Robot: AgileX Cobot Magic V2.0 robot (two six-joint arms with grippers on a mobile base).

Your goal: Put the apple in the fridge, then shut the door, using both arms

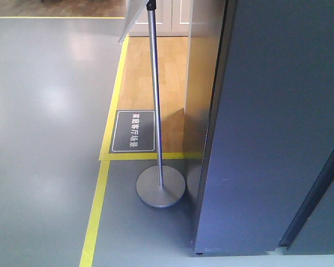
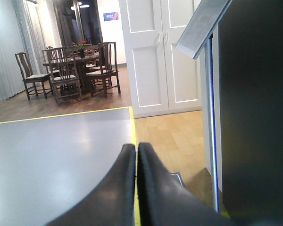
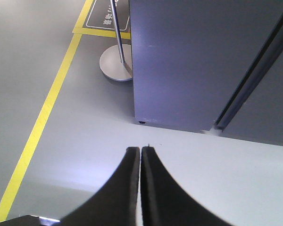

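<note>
- We see no apple; the fridge (image 1: 267, 139) stands shut, its door (image 3: 269, 108) flush.
- Left pincer (image 2: 136, 153) and right pincer (image 3: 140, 151) are pressed closed, empty.
- We judge the apple firm, smooth, slippery: grip its widest middle.

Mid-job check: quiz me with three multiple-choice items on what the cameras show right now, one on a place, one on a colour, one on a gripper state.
1. The sign stand's round base stands:
A. beside the fridge
B. on the dining table
C. inside the fridge

2. The floor line is:
A. red
B. yellow
C. blue

3. The left gripper and right gripper are:
A. both shut
B. both open
C. holding the apple

Answers: 1 A, the base sits on the grey floor next to the fridge's corner. 2 B, it shows yellow in all views. 3 A, each wrist view shows the fingers together, holding nothing.
</note>
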